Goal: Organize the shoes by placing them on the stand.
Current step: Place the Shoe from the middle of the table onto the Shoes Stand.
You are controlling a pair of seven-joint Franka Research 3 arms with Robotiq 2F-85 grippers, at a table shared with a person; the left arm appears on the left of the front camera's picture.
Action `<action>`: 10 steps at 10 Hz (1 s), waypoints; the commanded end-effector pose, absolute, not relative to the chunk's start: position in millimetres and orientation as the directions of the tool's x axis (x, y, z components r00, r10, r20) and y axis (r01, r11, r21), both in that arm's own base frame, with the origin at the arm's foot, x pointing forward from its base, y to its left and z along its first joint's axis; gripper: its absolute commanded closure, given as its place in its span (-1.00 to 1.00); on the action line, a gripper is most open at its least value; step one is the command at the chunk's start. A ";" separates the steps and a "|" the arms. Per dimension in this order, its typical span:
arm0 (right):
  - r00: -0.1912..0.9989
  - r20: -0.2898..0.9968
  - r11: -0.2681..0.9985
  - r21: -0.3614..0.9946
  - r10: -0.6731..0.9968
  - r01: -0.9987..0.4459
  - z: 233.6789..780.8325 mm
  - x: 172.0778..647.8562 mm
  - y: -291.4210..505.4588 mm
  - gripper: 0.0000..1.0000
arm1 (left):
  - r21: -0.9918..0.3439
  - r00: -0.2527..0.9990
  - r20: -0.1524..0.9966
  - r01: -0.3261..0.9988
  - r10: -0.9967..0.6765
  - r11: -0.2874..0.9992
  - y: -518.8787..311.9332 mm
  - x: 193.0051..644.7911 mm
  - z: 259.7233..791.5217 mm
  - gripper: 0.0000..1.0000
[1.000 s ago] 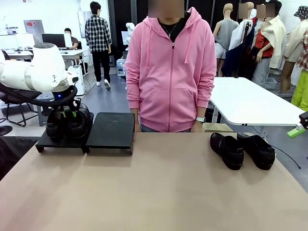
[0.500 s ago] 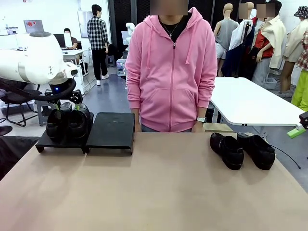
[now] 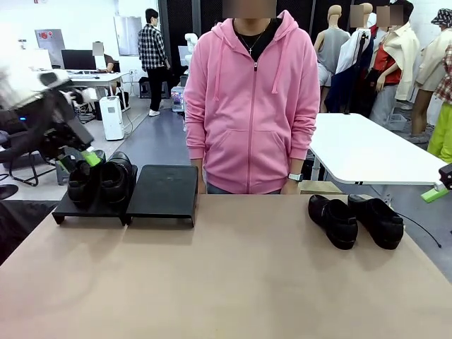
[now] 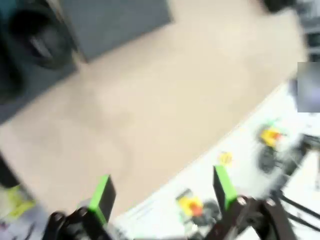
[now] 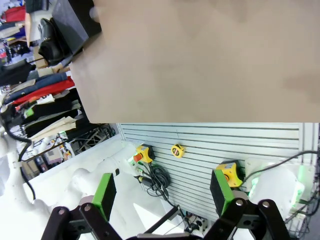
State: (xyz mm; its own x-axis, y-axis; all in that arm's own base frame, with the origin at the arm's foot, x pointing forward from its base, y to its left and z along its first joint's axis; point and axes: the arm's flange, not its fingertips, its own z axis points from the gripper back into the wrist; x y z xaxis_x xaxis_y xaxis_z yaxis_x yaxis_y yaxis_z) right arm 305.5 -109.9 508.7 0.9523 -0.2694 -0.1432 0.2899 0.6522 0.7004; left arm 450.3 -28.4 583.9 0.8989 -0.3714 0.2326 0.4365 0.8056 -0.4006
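On my left gripper (image 3: 80, 161) the jaws stand wide, green pads apart with nothing between them. It has drawn up and away from the placed pair (image 3: 99, 180), at the far left of the worktop (image 3: 226, 282). I judge the wide jaws mean this pair is set down and free of me. Those 2 shoes sit side by side, touching, on the left section of the stand (image 3: 164, 191). Packed close like that, they fill 1 section and leave the right section bare for the other 2.

My right gripper (image 5: 162, 192) also has its jaws wide and holds nothing. It looks down from beyond the near edge of the worktop.

The loose pair (image 3: 357, 220) lies on the worktop's right side, well apart from the stand, on my right arm's side. So I judge the task half done: 2 of 4 shoes placed. The person (image 3: 251, 106) stands at the far edge, hands down. The leather is glossy and the stand slopes, so each shoe wants a firm grip and a gentle set-down.
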 end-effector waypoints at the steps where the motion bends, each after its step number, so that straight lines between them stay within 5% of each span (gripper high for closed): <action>1: 0.957 -0.136 0.648 0.710 -0.258 0.275 511.7 305.5 -112.3 -1.00 | -0.577 0.944 0.209 0.331 -0.257 0.747 -1.5 420.9 568.5 -1.00; 5: 0.957 -0.136 0.648 0.710 -0.258 0.275 511.7 305.5 -112.3 -1.00 | -0.773 0.927 0.305 0.108 0.217 0.626 16.8 400.8 529.2 -1.00; 10: 0.957 -0.136 0.648 0.710 -0.258 0.275 511.7 305.5 -112.3 -1.00 | -0.800 0.933 0.260 0.065 0.248 0.597 33.5 406.9 523.7 -1.00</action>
State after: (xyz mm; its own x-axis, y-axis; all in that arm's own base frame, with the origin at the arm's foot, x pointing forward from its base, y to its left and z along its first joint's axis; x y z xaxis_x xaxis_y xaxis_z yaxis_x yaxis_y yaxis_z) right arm 305.5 -110.0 508.9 0.9523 -0.2696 -0.1430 0.2899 0.6522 0.7004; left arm 409.0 30.4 524.4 0.9256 0.2762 0.2586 0.0556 0.5767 -0.8150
